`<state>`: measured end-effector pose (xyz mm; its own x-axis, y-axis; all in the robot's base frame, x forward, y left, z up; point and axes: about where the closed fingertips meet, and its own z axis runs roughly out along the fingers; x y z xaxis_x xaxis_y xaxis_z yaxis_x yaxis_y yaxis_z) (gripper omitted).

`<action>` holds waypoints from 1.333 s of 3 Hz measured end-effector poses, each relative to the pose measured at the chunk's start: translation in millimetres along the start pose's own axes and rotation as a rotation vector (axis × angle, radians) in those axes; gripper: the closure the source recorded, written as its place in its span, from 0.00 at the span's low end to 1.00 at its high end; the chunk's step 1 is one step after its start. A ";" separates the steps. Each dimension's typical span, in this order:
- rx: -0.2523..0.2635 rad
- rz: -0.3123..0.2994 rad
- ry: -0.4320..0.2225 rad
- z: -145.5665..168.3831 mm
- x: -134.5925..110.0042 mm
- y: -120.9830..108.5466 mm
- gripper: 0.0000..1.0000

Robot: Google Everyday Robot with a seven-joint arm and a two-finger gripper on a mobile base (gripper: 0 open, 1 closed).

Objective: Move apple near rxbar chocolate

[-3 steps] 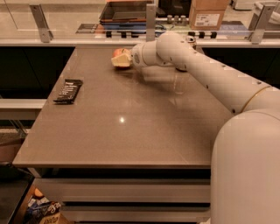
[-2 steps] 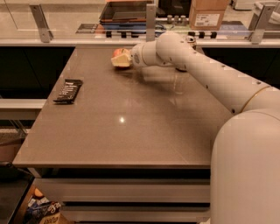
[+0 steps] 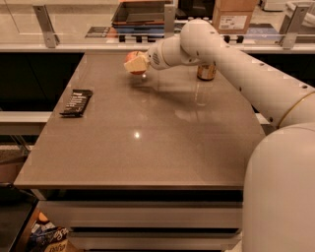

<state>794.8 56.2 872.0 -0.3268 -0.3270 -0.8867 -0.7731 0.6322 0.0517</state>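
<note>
The apple (image 3: 131, 58), red-orange, sits in my gripper (image 3: 137, 64) near the far edge of the brown table (image 3: 147, 147), left of centre. The gripper's pale fingers (image 3: 140, 64) are closed around it and hold it just above the tabletop, with a shadow below it. The rxbar chocolate (image 3: 76, 102), a flat black bar with white lettering, lies near the table's left edge, well to the left of and nearer than the apple. My white arm reaches in from the right.
A gold-brown drink can (image 3: 206, 72) stands at the far right of the table, partly behind my arm. A railing (image 3: 49, 47) runs behind the table's far edge, with a dark tray (image 3: 140, 12) and a cardboard box (image 3: 234, 15) beyond it.
My arm has risen a little, so the can behind it now shows. The apple is slightly higher in the gripper. The bar has not moved.
</note>
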 end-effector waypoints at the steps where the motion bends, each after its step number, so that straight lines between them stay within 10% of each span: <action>1: -0.025 -0.018 0.015 -22.2 -7.1 22.5 1.00; 4: -0.173 -0.185 0.079 -43.2 -3.8 133.9 1.00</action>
<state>669.1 111.8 902.1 -0.2076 -0.4844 -0.8499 -0.9027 0.4296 -0.0243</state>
